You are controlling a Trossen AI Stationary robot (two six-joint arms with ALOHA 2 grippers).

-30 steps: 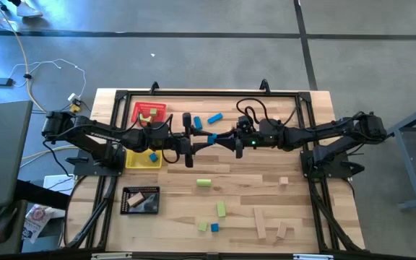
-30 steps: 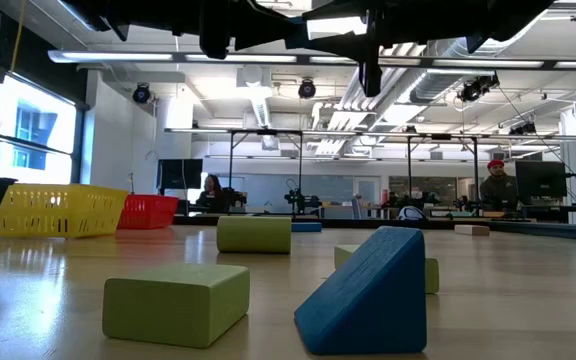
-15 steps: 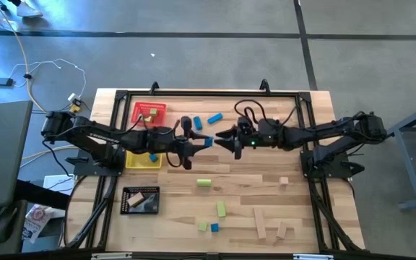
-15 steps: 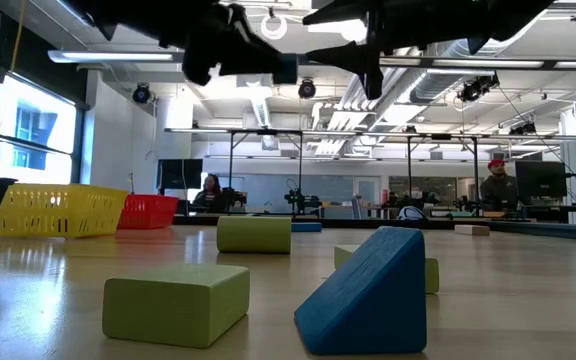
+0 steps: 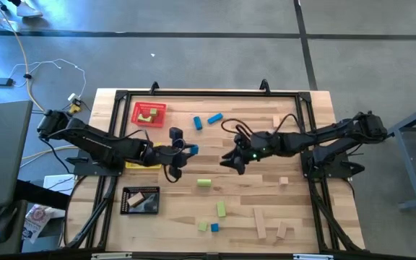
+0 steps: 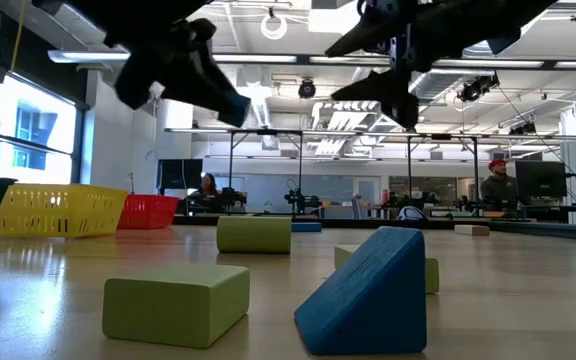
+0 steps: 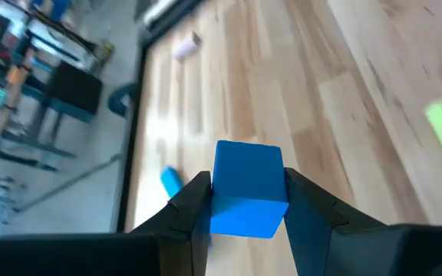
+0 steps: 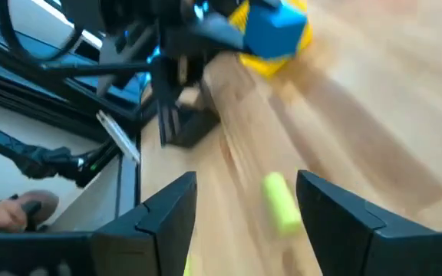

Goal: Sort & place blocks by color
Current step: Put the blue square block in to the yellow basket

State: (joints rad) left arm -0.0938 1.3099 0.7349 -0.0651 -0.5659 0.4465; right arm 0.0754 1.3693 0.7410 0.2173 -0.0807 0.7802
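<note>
left gripper [image 7: 245,201] fingers pinch a small blue wooden cube [image 7: 248,186]; right gripper [image 8: 245,207] gapes empty. a shallow grip could drop it.

Wooden table [image 5: 266,188], scattered blocks [image 5: 221,209], mesh trays [image 5: 149,113]

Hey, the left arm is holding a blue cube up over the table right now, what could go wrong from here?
1. The left tool pinches the blue cube only by its lower sides, high above the table; a slip would likely drop it among the loose blocks.
2. The right tool, open and empty, hangs close by over mid-table; the arms might clash.
3. The yellow tray sits partly under the left arm, so a release here may miss it.
</note>
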